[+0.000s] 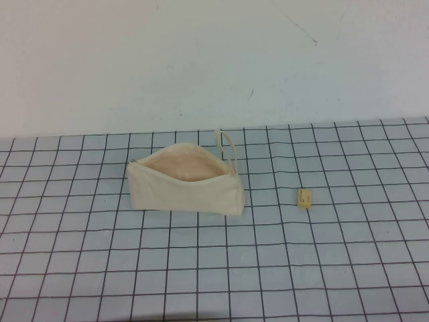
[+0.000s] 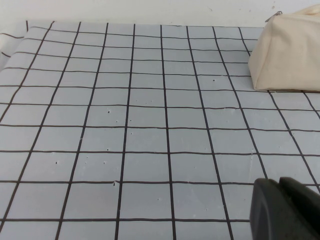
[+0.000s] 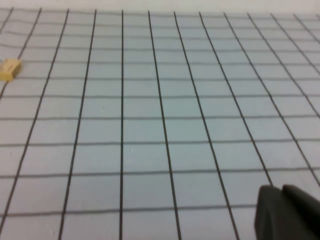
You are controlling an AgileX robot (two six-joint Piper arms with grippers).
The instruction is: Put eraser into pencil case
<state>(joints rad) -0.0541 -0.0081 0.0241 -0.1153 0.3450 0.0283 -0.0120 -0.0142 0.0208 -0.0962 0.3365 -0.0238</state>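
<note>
One small pale yellow-tan rectangular eraser block [image 1: 304, 198] lies on the pale blue table cover ruled w/ a black grid [image 1: 201, 282], w/ one cream fabric zip pencil case [image 1: 184, 184] near it, a couple of grid squares apart, not touching. That's the full count: 1 eraser, 1 pouch, 2 grippers.

Neither arm shows in the high view. Each wrist view shows only a dark corner of its own tool. The left gripper [image 2: 287, 210] hangs low over bare grid, w/ the pouch [image 2: 287, 50] ahead of it and off to one side, well apart. The right gripper [image 3: 287, 212] hangs over bare grid too, w/ the eraser [image 3: 10, 69] well ahead and far off to the side. Can't tell how wide either pair of fingers stands, and nothing shows in either grip.

Handling, as I judge it: the eraser looks light, firm and a bit rubbery, so it prob. won't slip or crush. Being so tiny and low, it leaves little to pinch. Best hold is across its 2 long sides, fingers coming straight down, tips almost at the cover, else it could get nudged away.

Pouch is soft cloth, floppy, likely to shift or sag if bumped. Its mouth stands open, pinkish-beige lining [image 1: 188, 168] showing, thin cream loop strap [image 1: 228, 144] at the end nearer the eraser. Opening looks wide enough for a drop from above, no need to touch the fabric.
</note>
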